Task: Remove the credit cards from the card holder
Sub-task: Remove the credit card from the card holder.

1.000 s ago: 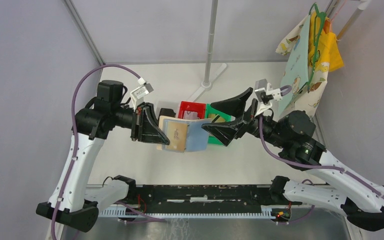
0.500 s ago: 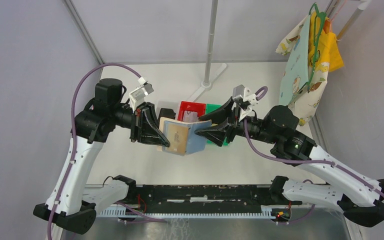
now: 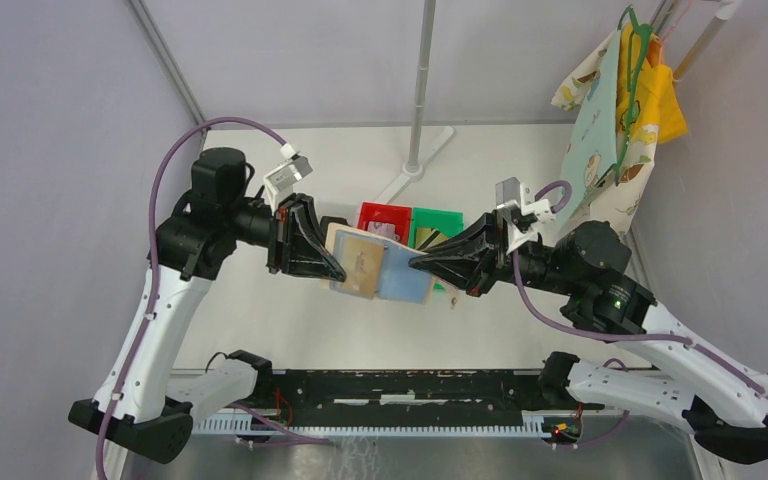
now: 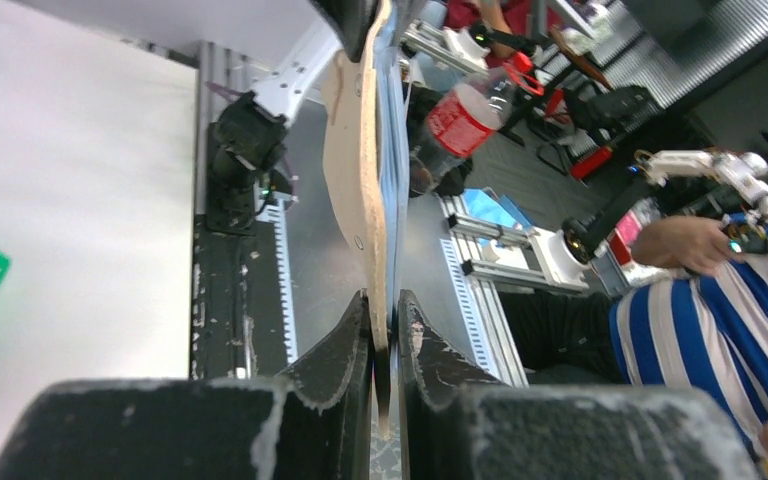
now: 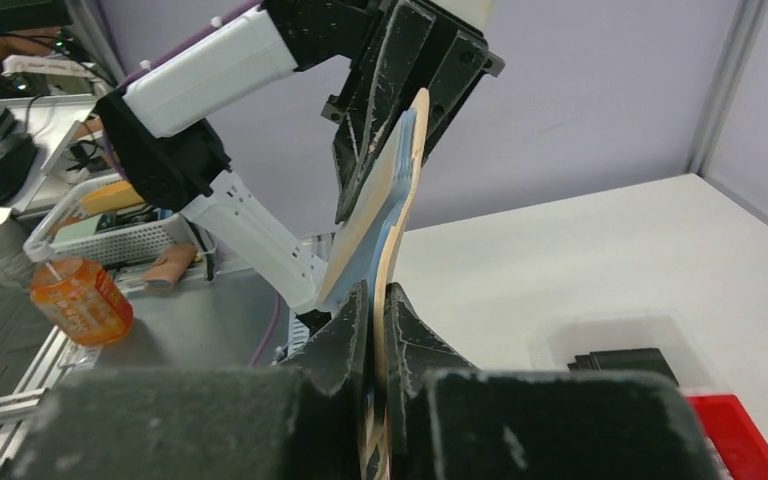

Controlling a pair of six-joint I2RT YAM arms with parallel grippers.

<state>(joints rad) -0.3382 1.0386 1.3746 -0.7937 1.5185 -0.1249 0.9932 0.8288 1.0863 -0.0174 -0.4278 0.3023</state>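
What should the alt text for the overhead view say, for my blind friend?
An open tan card holder is held above the table, pinched between the left tool and the right tool. A red bin and a green bin sit behind it.

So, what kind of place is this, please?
Probably a robotics lab: grey panels enclose the white table, and the left wrist view shows metal-frame benches and another white robot arm beyond.

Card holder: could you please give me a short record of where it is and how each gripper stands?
card holder: open, held in the air above the table
left gripper: shut on its tan end
right gripper: shut on the opposite end
beyond it: red bin, green bin
credit cards: not clearly distinguishable
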